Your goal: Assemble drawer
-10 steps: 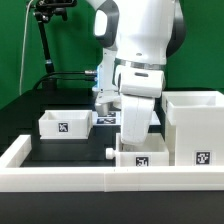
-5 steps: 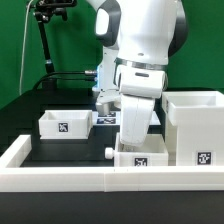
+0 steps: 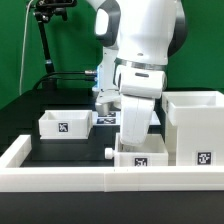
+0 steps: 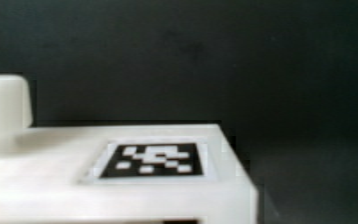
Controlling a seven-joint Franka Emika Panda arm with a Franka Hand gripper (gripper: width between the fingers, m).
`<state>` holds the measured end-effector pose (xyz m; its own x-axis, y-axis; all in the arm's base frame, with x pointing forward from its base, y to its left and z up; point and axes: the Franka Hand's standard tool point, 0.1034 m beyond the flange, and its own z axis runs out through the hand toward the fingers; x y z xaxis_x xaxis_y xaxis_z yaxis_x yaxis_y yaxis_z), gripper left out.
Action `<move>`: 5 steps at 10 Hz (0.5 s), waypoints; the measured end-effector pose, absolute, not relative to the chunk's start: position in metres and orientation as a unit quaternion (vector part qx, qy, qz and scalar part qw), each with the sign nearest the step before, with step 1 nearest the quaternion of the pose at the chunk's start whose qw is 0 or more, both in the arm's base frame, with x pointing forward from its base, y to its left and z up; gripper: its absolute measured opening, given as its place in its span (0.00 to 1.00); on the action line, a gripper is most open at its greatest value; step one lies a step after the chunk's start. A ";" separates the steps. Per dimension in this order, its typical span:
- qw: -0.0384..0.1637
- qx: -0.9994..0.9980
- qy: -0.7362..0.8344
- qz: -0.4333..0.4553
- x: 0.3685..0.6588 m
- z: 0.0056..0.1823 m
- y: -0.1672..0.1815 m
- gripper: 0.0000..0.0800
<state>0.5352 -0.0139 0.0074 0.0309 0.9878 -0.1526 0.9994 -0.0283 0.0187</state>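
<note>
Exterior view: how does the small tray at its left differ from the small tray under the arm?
The tray at the exterior view's left stands alone, clear of the arm; the tray under the arm sits close to the border wall, beside the tall housing. The tray under the arm shows a small knob at one end; the other tray shows none. Both are white, shallow and tagged.

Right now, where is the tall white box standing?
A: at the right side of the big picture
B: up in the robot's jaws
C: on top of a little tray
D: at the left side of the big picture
A: in the exterior view the tall housing stands at that view's right, with one small tray just beside it and the other tray over at the left.
</note>
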 end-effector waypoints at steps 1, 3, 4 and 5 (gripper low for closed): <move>0.059 0.713 0.697 -0.051 0.534 0.007 -0.017 0.06; 0.059 0.712 0.697 -0.051 0.534 0.007 -0.016 0.15; 0.059 0.712 0.697 -0.051 0.534 0.007 -0.016 0.38; 0.059 0.712 0.697 -0.051 0.534 0.007 -0.016 0.38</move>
<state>0.5343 -0.0157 0.0069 0.0221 0.9878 -0.1541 0.9997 -0.0204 0.0126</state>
